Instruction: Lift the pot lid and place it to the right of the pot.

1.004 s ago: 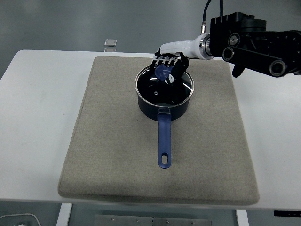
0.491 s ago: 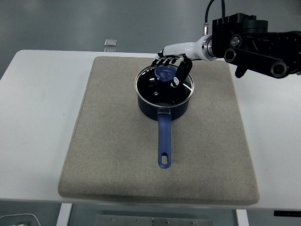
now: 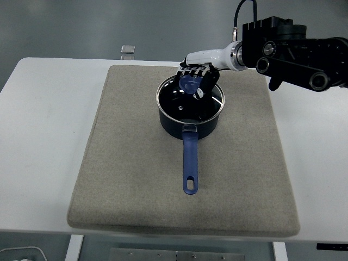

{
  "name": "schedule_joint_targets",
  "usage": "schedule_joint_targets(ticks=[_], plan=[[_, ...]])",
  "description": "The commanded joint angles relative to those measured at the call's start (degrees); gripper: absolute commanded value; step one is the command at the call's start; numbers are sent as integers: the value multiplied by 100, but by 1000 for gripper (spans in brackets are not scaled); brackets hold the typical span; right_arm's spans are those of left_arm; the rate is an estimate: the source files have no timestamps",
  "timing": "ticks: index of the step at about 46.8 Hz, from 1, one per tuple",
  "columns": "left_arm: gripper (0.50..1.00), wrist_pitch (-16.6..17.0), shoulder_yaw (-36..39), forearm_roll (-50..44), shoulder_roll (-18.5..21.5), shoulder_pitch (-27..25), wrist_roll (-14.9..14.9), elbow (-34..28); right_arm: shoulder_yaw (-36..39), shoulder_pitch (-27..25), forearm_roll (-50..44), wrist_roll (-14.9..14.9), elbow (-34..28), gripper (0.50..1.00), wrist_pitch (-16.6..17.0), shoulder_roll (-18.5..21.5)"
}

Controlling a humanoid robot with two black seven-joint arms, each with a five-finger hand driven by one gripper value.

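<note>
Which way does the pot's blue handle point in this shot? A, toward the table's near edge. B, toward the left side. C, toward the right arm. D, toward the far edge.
A: the blue handle runs from the pot down the picture toward the table's near edge, its hanging hole at the near end.

Robotics lab setting: bare white table [image 3: 43, 136], grey felt mat [image 3: 136, 179], plain grey floor [image 3: 81, 27], cabled black robot arm [image 3: 293, 51].

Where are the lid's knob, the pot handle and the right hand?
lid's knob [image 3: 188, 83], head view, on its blue top.
pot handle [image 3: 190, 160], head view, mid-length of the blue handle.
right hand [image 3: 197, 79], head view, over the knob.
</note>
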Motion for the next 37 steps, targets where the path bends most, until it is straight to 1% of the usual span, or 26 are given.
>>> schedule_joint_targets(ticks=[1, 7, 13, 16, 22, 37], plan=[[1000, 0, 0, 0, 0, 0, 0, 0, -17, 0, 0, 0, 0, 729, 7, -9], [1000, 0, 0, 9, 0, 0, 0, 0, -18, 0, 0, 0, 0, 719, 7, -18], [1000, 0, 0, 9, 0, 0, 0, 0, -18, 9, -8, 0, 0, 684, 7, -26], [1000, 0, 0, 9, 0, 0, 0, 0, -18, 9, 0, 0, 0, 656, 7, -26], [1000, 0, 0, 0, 0, 0, 0, 0, -18, 35, 0, 9, 0, 619, 7, -44], [1000, 0, 0, 9, 0, 0, 0, 0, 18, 61, 18, 9, -17, 617, -2, -79]])
